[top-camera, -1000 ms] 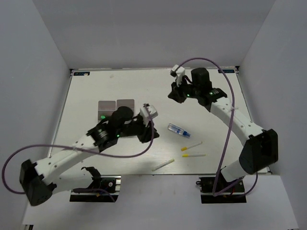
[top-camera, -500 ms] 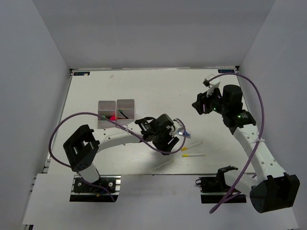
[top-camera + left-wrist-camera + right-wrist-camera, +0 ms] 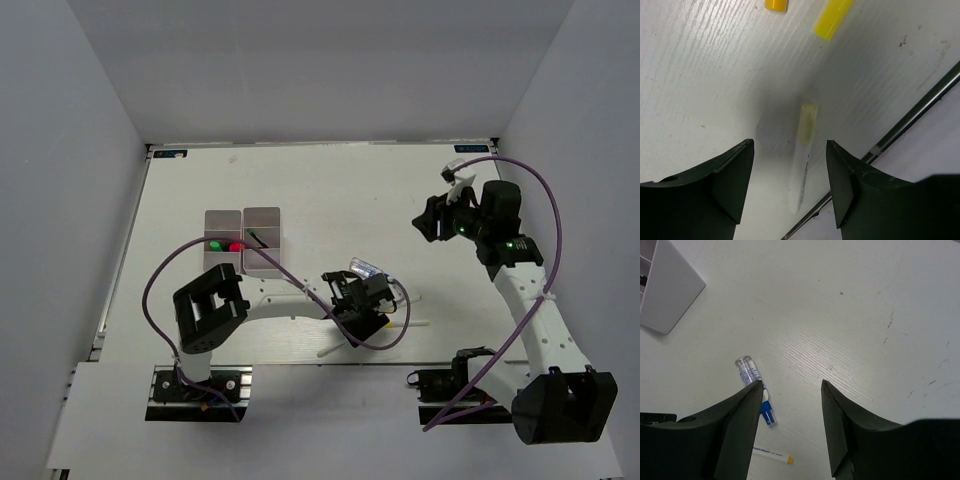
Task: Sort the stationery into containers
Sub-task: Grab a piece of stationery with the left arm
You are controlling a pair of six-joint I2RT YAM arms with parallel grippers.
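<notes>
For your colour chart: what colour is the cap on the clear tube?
Blue; the tube shows best in the right wrist view.

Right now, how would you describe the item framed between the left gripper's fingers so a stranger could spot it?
Start at the table's near edge, between the two arm bases. The white stick lies closest to that edge, framed by the open left gripper. Its neighbours, two markers, have bright yellow caps; its tip is pale.

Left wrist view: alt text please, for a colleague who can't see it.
The open left gripper hovers over a white stick lying on the table, framed between its fingers. Two yellow caps show at the top edge.
</notes>
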